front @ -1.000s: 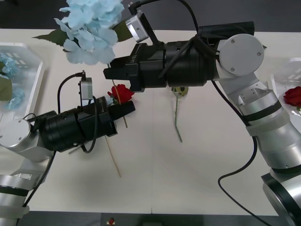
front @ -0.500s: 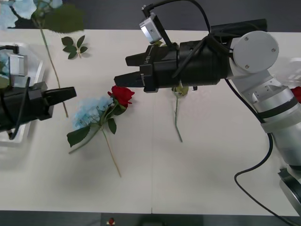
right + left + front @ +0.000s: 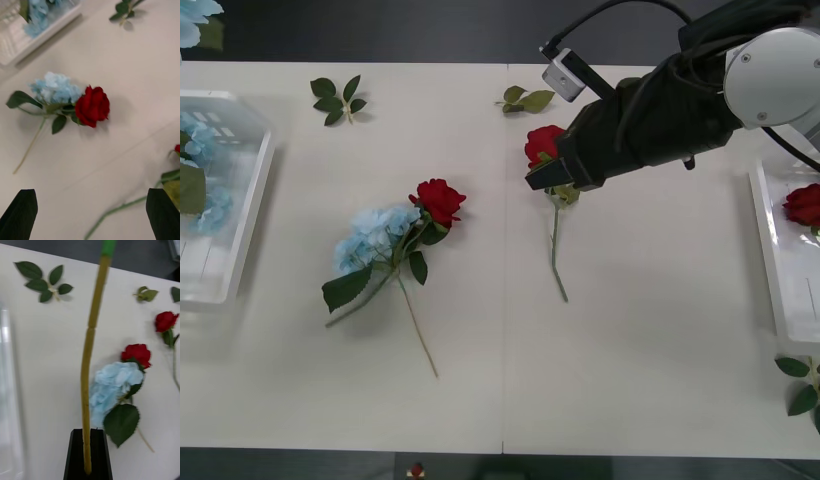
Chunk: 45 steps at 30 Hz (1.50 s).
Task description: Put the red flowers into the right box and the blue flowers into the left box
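Front view: the right gripper [image 3: 542, 180] hangs over a red rose [image 3: 542, 143], another red rose [image 3: 439, 200] and a blue flower [image 3: 372, 236] lying farther toward the left box [image 3: 252, 215].

Right wrist view: its fingers [image 3: 20, 213] spread wide.

Left wrist view: the left gripper [image 3: 88, 452] pinches a stem [image 3: 92, 352] low down; tilting could drop it short.

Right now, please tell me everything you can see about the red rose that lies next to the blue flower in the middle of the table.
The red rose is an artificial deep-red bloom of layered, fabric-like petals on a thin pale stem with dark green leaves. It lies flat on the white table, bloom toward the far side, stem running back toward the robot. Its leaves and stem touch and overlap the pale blue flower at its left. No gripper touches it; the open right gripper hovers above the table nearby.
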Tool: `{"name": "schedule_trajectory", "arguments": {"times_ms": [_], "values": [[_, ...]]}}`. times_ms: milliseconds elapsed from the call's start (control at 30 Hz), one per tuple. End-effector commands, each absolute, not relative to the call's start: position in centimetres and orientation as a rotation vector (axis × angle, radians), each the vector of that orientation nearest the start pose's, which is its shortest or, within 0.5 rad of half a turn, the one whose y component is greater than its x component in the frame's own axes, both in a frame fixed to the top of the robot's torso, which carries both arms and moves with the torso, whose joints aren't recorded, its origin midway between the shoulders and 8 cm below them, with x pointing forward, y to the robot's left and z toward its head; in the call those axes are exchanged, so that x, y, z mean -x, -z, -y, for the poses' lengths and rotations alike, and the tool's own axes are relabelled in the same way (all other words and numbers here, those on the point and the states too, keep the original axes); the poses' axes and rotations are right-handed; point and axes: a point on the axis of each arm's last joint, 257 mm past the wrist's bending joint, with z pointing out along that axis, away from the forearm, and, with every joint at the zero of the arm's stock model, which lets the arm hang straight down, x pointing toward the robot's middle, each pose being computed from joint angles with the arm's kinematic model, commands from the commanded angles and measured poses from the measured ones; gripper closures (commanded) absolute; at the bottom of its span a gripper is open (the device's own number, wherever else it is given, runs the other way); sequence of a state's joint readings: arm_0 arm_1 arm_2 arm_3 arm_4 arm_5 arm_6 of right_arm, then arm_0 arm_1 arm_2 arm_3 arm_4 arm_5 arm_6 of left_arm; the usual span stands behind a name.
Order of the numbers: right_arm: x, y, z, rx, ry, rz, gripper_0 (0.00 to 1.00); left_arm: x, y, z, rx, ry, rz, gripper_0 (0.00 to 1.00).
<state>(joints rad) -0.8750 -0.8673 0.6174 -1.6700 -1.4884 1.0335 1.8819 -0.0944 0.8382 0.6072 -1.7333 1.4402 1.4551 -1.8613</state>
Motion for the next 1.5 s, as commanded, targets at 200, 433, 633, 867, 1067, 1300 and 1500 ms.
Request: {"name": "schedule_trajectory", "arguments": {"times_ms": [200, 433, 633, 867, 1067, 1300, 1500], "values": [[-54.0, 12.3, 8.8, 1.016, -0.411, -2.231, 0.16, -44.8, 8.8, -52.1, -0.08, 0.007, -2.098, 1.0], [-57.5, 15.0, 9.1, 0.883, -0.389, -2.369, 0.16, -44.5, 10.6, -58.6, 0.009, -0.256, -2.042, 1.0], [-58.6, 17.1, 8.8, 0.719, -0.354, -2.487, 0.16, -44.2, 13.5, -62.1, 0.076, -0.315, -2.047, 1.0], [-58.8, 19.1, 8.4, 0.525, -0.272, -2.581, 0.16, -44.3, 18.3, -62.7, 0.107, -0.308, -2.087, 1.0], [-59.2, 20.7, 8.0, 0.473, -0.196, -2.603, 0.16, -44.4, 21.1, -62.0, 0.115, -0.279, -2.112, 1.0], [-60.1, 22.8, 7.7, 0.44, -0.149, -2.604, 0.16, -44.3, 23.5, -61.3, 0.146, -0.227, -2.134, 0.99], [-60.5, 23.8, 7.5, 0.421, -0.142, -2.605, 0.16, -44.0, 23.8, -60.0, 0.174, -0.12, -2.162, 0.55]]}}
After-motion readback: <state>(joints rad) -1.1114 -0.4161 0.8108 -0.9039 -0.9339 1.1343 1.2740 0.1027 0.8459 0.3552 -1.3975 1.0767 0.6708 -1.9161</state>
